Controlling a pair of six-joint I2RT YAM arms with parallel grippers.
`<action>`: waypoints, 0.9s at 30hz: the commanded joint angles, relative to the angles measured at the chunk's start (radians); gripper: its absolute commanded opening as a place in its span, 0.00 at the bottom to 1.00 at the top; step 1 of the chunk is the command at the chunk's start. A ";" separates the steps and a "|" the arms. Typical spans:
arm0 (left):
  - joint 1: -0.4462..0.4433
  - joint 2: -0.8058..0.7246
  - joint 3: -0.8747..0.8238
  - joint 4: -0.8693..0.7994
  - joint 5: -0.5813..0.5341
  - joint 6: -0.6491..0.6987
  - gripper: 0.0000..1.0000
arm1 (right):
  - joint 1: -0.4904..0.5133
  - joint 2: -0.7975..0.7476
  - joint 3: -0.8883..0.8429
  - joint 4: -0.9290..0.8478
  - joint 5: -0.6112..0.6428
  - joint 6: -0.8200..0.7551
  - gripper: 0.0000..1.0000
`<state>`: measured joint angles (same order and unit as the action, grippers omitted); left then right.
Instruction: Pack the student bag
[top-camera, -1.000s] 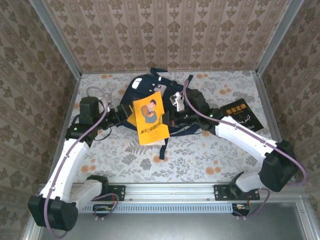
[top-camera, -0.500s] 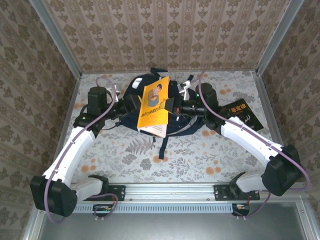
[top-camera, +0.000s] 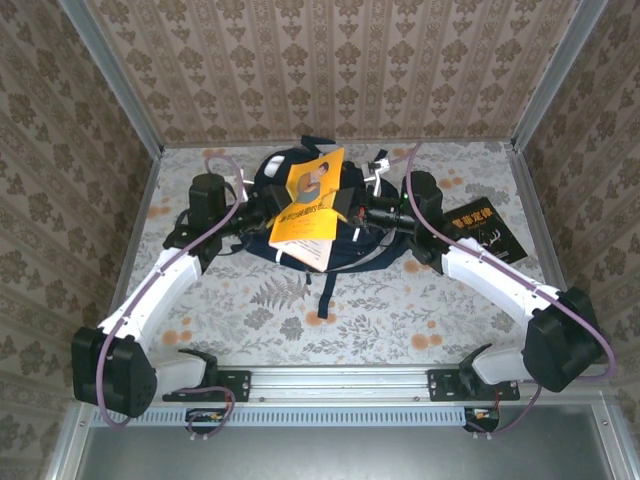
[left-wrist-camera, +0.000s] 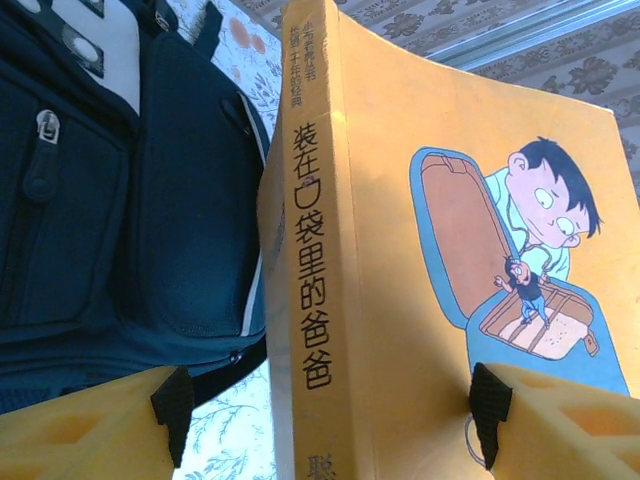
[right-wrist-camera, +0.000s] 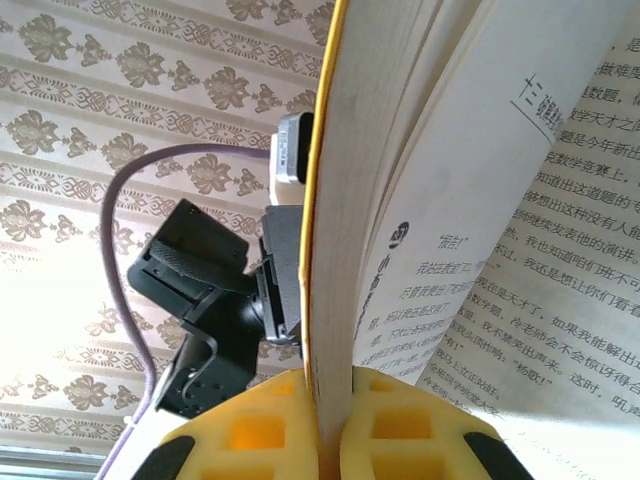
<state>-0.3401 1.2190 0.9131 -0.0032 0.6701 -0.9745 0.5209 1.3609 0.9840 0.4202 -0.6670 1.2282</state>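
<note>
Reaching in from the left, the left gripper (top-camera: 262, 213) sits at the left edge of the bag (top-camera: 272, 178). Its jaws are spread wide. In the left wrist view the orange book (left-wrist-camera: 400, 250) stands between the yellow fingers (left-wrist-camera: 80, 435). There is a clear gap between the left pad and the spine, and the right finger overlaps the front cover (contact there: can't tell). So no grip from this side.

The bag lies mid-table toward the back wall, on the floral table (top-camera: 400, 300). It is navy, front pocket up, with a white patch and zipper visible in the left wrist view (left-wrist-camera: 120, 200). A dark strap trails toward the near edge.

The book (top-camera: 305, 205) is up off the table, tilted, cover toward the top camera. It hangs directly over the bag's middle and hides part of it. The cover shows a cartoon boy with an open suitcase.

The right gripper (top-camera: 345, 210) meets the book's right edge. In the right wrist view its fingers (right-wrist-camera: 250, 430) are pinched tight on the orange cover plus a thin slice of pages. The remaining pages (right-wrist-camera: 480, 220) fan loose to one side. The left arm's wrist shows beyond the cover.

Far right: a black book (top-camera: 482, 228) lies flat on the table, well apart from the bag, under the right forearm's line.
</note>
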 joint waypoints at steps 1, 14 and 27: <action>-0.004 0.035 -0.038 0.185 0.069 -0.144 0.75 | -0.004 0.010 0.000 0.174 -0.037 0.030 0.00; -0.014 0.036 -0.033 0.281 0.119 -0.220 0.42 | -0.035 0.057 -0.045 0.069 -0.033 -0.071 0.00; -0.030 0.016 -0.032 0.257 0.077 -0.171 0.00 | -0.039 -0.012 -0.002 -0.288 0.085 -0.258 0.53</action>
<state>-0.3607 1.2766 0.8635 0.2108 0.7361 -1.1664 0.4824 1.3872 0.9428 0.2329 -0.6376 1.0504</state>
